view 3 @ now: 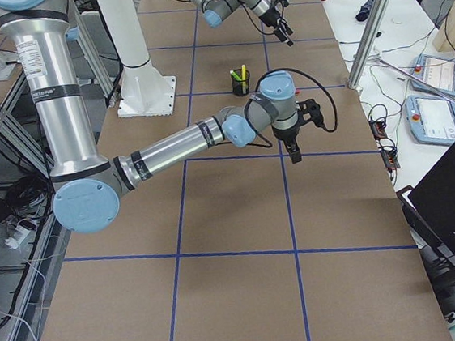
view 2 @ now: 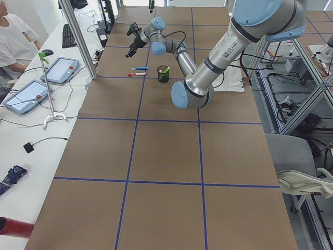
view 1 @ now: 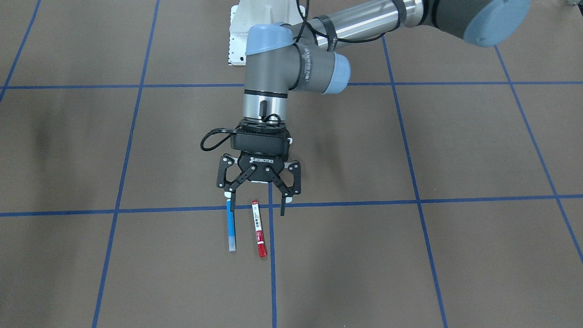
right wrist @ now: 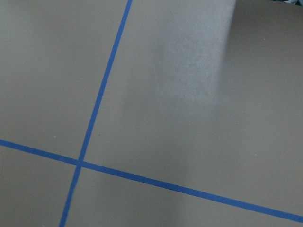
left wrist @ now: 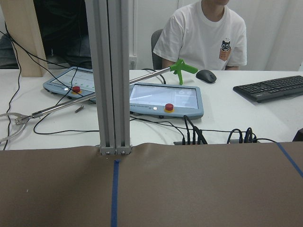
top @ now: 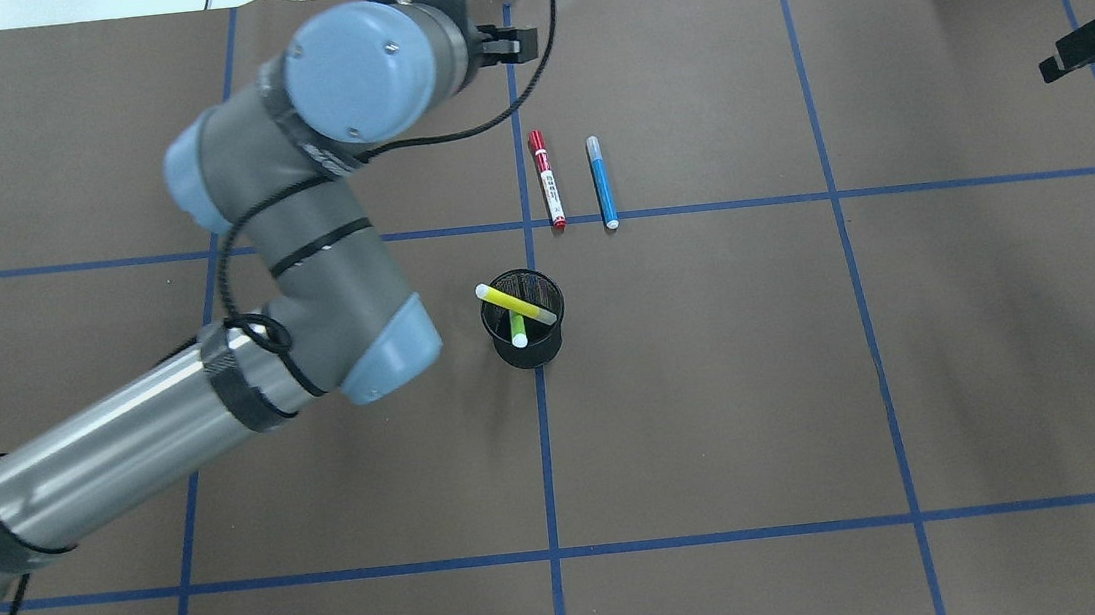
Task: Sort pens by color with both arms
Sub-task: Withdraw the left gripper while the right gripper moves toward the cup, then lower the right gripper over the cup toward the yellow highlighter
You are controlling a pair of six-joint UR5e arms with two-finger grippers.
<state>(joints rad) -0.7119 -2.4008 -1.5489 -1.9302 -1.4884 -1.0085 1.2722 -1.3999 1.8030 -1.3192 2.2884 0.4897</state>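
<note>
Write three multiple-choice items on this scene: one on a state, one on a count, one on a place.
1. The left gripper is:
A open
B shut on a pen
C shut, empty

2. Pens lying on the table:
A one
B two
C four

3. The yellow pen is:
A in the left gripper
B in the black mesh cup
C on the table

Answers:
1 A: its fingers stand wide apart, gripping nothing.
2 B: only the red pen and the blue pen lie there.
3 B: it leans across the cup's rim, beside the green pen.
</note>
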